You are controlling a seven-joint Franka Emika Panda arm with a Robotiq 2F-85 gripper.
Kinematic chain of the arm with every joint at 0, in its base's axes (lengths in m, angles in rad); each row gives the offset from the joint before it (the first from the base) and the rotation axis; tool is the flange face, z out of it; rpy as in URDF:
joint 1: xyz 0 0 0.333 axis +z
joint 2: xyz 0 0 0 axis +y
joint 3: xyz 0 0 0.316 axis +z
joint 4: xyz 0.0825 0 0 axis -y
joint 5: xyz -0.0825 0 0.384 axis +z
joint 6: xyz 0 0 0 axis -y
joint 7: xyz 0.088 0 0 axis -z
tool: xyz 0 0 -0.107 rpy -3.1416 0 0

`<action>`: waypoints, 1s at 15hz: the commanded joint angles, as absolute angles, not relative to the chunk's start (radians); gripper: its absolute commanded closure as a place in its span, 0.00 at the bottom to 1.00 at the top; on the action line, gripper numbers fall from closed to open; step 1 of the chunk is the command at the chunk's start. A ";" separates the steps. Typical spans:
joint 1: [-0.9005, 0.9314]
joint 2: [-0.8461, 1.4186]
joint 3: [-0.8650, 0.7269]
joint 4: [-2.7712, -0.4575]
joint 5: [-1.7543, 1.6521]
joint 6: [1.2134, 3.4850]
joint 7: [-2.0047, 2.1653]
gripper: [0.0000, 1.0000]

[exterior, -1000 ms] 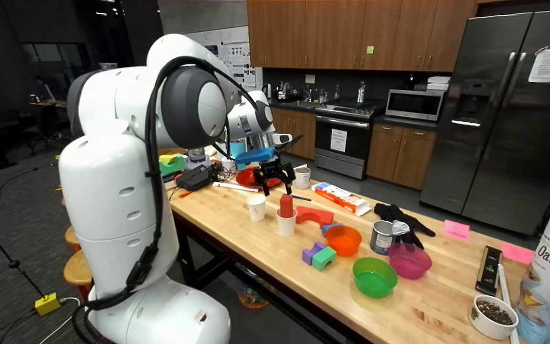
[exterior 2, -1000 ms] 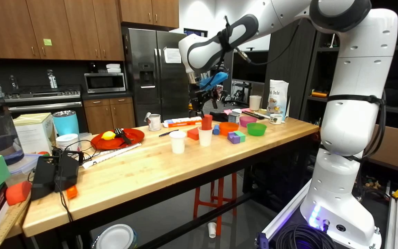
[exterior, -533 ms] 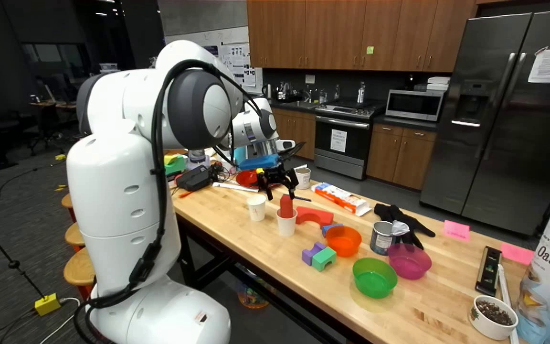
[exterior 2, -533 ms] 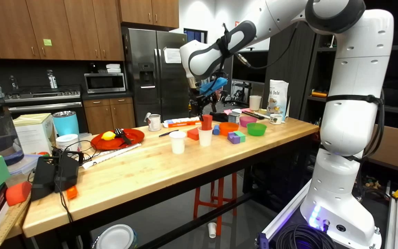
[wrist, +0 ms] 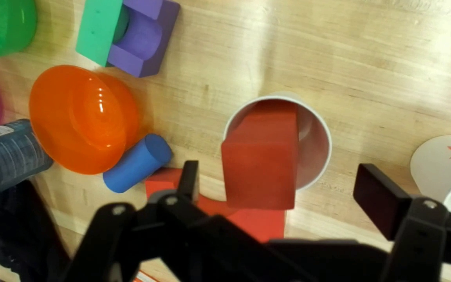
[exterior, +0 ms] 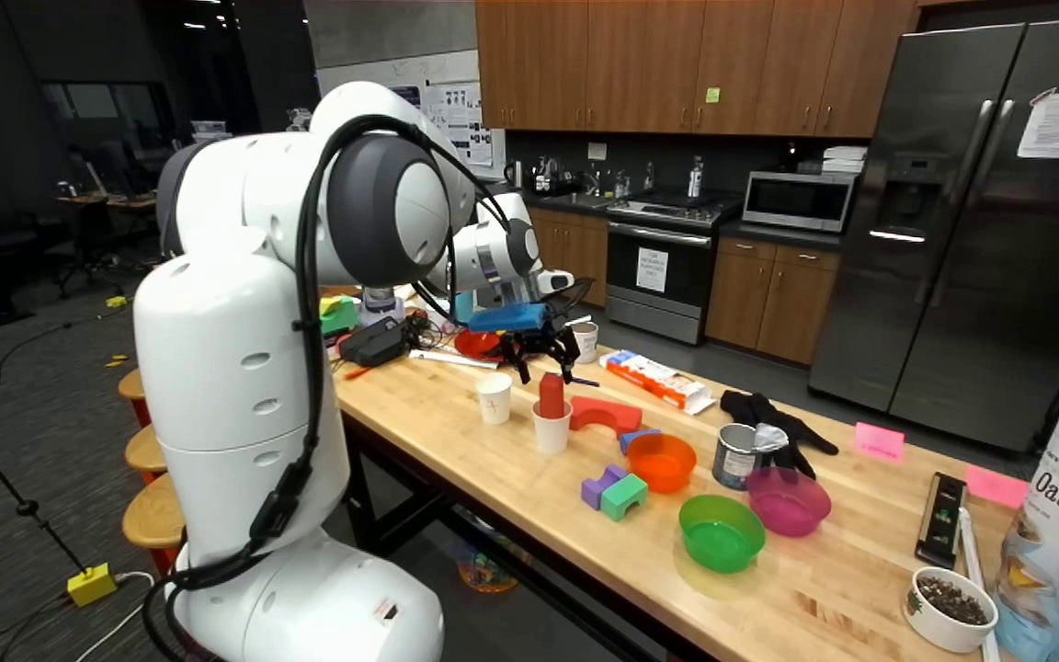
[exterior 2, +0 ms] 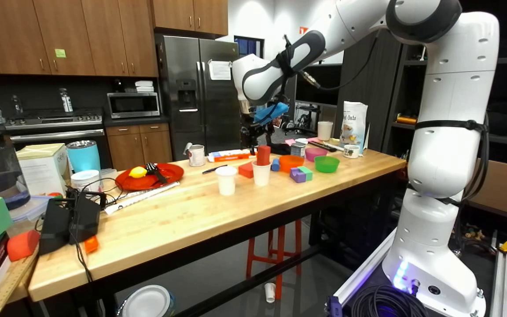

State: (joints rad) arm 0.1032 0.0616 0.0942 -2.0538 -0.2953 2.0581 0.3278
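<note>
– What's just changed?

– The hand [exterior: 546, 374] has come slightly lower and across, toward the paper cup [exterior: 552, 432]. That cup and the red block [wrist: 258, 172] rising out of it stay put.

– Is the hand holding anything?

– No. Its fingers [wrist: 380, 200] are spread well apart, and in the wrist view the block shows between them, apparently untouched. How much height separates them I can't fairly judge: both exterior views show the hand small and dark.

– So what does the shift mean?

– I'd say the hand is better lined up over the cup, with the block ungripped.

– And around the cup?

– On the table [exterior: 438, 405], the red arch [exterior: 610, 411] lies just beside it. The blue cylinder [wrist: 137, 162] is near it, the orange bowl [wrist: 80, 121] farther off, and a second cup [exterior: 494, 402] stands on the side opposite the bowl.
</note>
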 commanded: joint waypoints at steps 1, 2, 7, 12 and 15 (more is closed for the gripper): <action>0.097 0.073 0.085 -2.061 -0.262 2.095 0.278 0.27; 0.097 0.077 0.084 -2.060 -0.259 2.098 0.274 0.32; 0.099 0.080 0.078 -2.062 -0.247 2.072 0.269 0.72; 0.099 0.045 0.072 -2.077 -0.256 2.037 0.300 0.84; 0.100 -0.007 0.071 -2.095 -0.274 2.009 0.332 0.84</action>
State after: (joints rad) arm 0.1025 0.0725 0.0764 -2.0566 -0.2655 2.0411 0.3062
